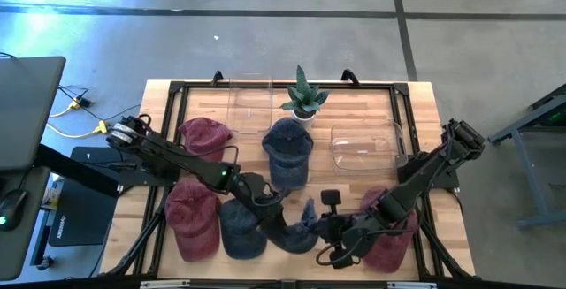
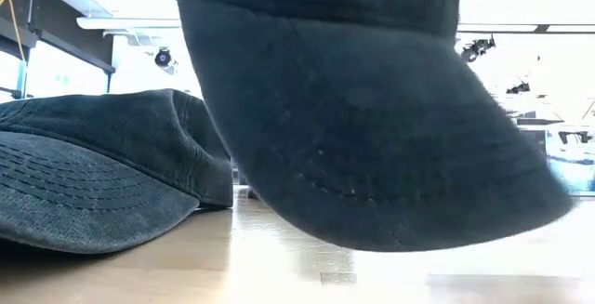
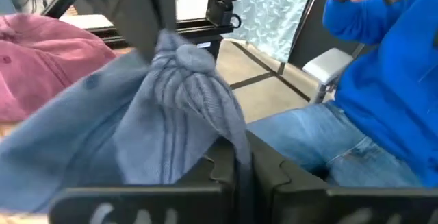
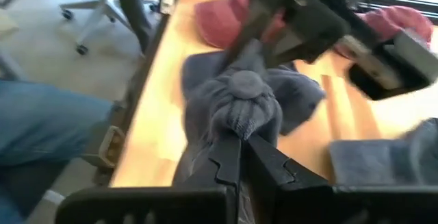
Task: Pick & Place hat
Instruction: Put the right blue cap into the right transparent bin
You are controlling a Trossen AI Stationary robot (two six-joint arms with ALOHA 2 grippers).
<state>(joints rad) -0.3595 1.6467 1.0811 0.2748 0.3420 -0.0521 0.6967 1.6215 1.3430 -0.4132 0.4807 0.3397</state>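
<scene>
A blue cap [image 1: 306, 218] hangs between my two grippers near the table's near edge, at the middle. In the low view its brim [image 2: 372, 146] hangs above the wood. My left gripper [image 1: 285, 229] comes at it from the left and is shut on its cloth. My right gripper [image 1: 327, 234] comes from the right and is shut on its crown. A second blue cap [image 1: 240, 229] lies crown up on the table just left of them. My left gripper pinches gathered cloth of the blue cap [image 3: 179, 125] between its two fingers, several folds bunched together. The cap is off the table and stretches from this hold to the other gripper. My right gripper pinches the cap's crown just below its top button [image 4: 245, 85], the cloth puckered around the fingertips [image 4: 229, 148]. It comes in well above the table from the table's right side. The cap is lifted, its brim hanging below.
Red caps lie at the near left [image 1: 192, 220], the far left [image 1: 205, 136] and under the right arm [image 1: 391, 236]; another blue cap [image 1: 287, 152] lies mid-table. A potted plant [image 1: 303, 99] and two clear bins [image 1: 365, 143] [image 1: 250, 103] stand farther back. A person in blue [image 3: 390, 80] sits beyond the near edge.
</scene>
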